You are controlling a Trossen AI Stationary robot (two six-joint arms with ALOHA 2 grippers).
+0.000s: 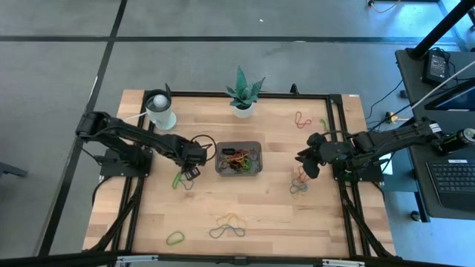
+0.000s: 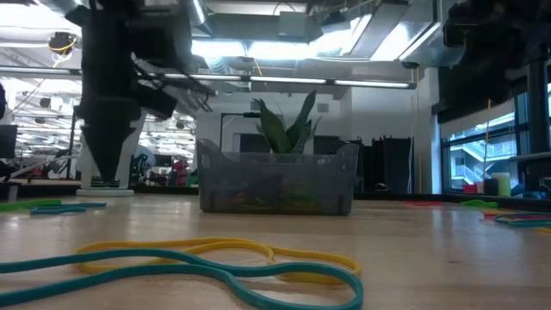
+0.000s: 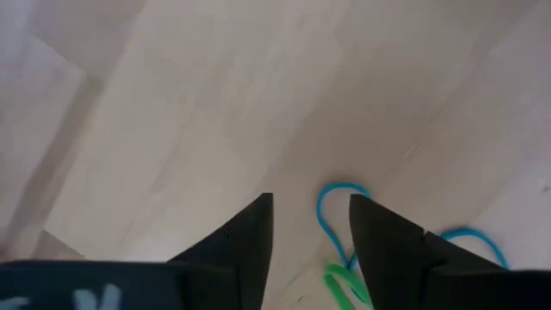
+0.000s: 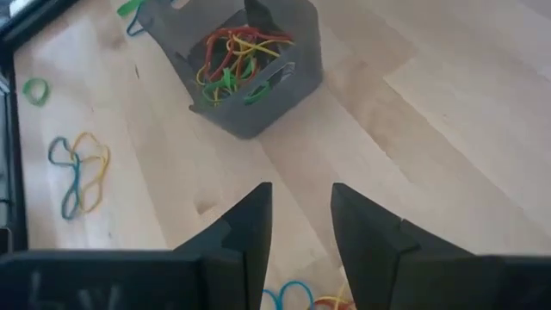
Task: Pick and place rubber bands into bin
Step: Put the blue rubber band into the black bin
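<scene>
Where the left gripper [image 3: 310,226] hangs over bands [image 3: 337,220] beside the bin [image 1: 238,159], its jaws are seen spread and empty. The right gripper [image 4: 300,215], likewise parted, is shown over partly hidden bands [image 4: 293,297].

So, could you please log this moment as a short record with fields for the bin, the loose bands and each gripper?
bin: dark grey tray at table centre, holding a tangle of red, yellow and green bands
loose bands: rubber bands near the front edge; more by each gripper and at the far right
left gripper: open, empty, over blue and green bands left of the bin
right gripper: open, empty, right of the bin, above a small pile
other: potted plant, white cup
</scene>
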